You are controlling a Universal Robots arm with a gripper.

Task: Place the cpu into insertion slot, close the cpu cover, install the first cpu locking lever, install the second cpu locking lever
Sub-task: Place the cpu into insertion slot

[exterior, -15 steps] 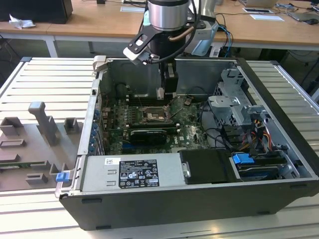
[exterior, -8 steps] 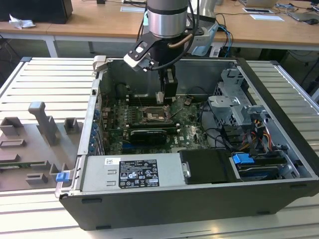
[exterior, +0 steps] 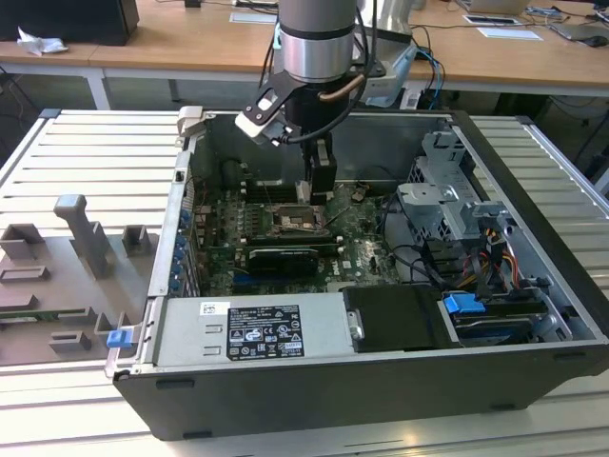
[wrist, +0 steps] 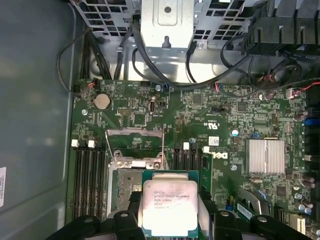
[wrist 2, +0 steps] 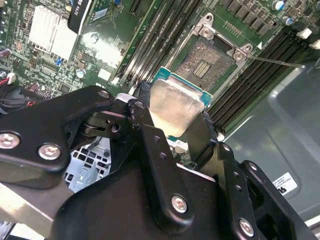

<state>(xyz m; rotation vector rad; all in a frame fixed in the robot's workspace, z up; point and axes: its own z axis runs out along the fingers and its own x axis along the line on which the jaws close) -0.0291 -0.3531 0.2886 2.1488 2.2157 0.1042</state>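
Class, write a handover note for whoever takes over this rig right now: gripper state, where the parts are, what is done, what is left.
Gripper: fingers shut on the cpu, held above the socket.
Socket: empty, contacts bare.
Cover: swung open.
Done: cpu is in the fingers, nothing more.
Left: cpu not seated, cover not closed, levers not locked.

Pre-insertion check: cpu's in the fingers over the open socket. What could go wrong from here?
1. The cpu hangs above the open socket, not yet seated; lowered off-square, it could damage the socket.
2. The fingers pinch only its edges, so it might slip.
3. The thin locking lever sticks out beside the socket and could snag the fingers.
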